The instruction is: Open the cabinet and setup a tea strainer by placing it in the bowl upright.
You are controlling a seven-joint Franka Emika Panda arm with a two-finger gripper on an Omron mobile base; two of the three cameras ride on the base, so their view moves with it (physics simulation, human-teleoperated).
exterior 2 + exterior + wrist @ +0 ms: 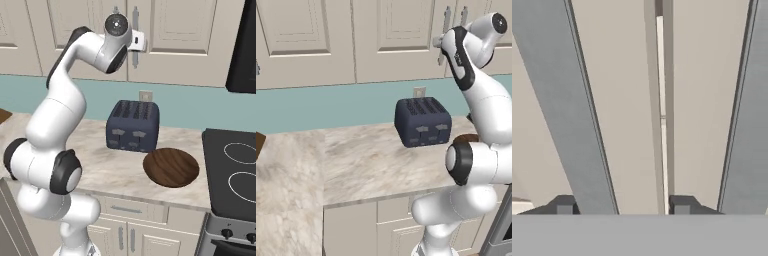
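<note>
- Up at the cabinet (150, 30) we have our end effector (623, 205) raised to the seam between the two doors, which are both shut.
- We count two long grey bar handles; the left handle (572, 110) runs between the two dark fingertips (564, 205), while the right handle (747, 110) lies outside them.
- Our jaws stand part-way apart around that left bar; we cannot tell whether the pads touch it yet.
- From the right base camera, the hand sits against the handle (135, 45) near its middle.
- On the surface (100, 165) we count one toaster (133, 125), dark blue with four slots, standing near the back wall.
- We count one bowl (171, 167), dark brown wood, lying just beside the toaster, between it and the stove (235, 175).
- We count two burner rings on the stove top.
- One wall outlet (419, 92) shows on the teal backsplash behind the toaster.
- We cannot say where the tea strainer is, with both doors closed.
</note>
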